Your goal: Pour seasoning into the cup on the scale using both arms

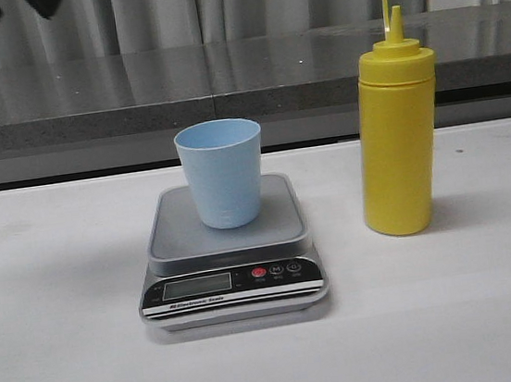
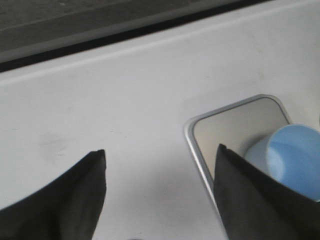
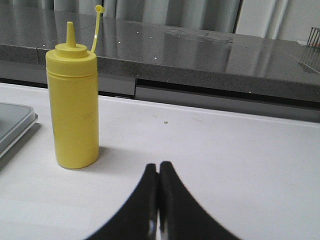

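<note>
Standing clear of the pressed-together right gripper (image 3: 159,172), seasoning (image 3: 73,102) — left gripper (image 2: 160,160) spread beside cup (image 2: 295,160).

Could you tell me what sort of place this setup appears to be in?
Probably a kitchen-style test bench: a white table carrying a kitchen scale, a blue cup and a yellow seasoning bottle, with a dark speckled stone counter and grey curtains behind.

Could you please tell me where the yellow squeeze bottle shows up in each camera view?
Front view: the yellow squeeze bottle stands upright, right of the scale.
Left wrist view: not in it.
Right wrist view: upright at picture left.
Shared landmark: the scale's platform, visible in every view.
</note>
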Tool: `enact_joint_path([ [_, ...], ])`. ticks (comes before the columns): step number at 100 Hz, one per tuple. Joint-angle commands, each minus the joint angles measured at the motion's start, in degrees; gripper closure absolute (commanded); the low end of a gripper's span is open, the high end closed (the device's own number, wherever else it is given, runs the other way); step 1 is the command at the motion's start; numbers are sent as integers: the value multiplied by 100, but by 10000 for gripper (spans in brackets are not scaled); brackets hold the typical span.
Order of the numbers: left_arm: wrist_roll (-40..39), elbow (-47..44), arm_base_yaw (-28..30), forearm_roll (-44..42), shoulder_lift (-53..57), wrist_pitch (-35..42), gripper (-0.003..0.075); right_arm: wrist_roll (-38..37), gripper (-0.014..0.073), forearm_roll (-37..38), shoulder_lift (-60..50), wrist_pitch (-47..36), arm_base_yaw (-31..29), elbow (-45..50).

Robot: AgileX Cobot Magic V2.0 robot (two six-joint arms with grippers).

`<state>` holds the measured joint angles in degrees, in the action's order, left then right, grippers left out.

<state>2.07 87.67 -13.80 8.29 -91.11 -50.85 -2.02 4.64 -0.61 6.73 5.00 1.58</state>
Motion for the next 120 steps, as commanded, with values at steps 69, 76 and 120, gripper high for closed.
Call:
enact_joint_path([
  [69,21,-5283,570,-602,5611,3508,279,8,662,58,-89,-466,-25,3],
  [76,21,-5603,570,-648,6086,3546,279,8,662,58,-89,-466,-25,3],
  [120,21,-6639,570,-772,7933,3668,279,8,662,58,-89,-466,-25,3],
])
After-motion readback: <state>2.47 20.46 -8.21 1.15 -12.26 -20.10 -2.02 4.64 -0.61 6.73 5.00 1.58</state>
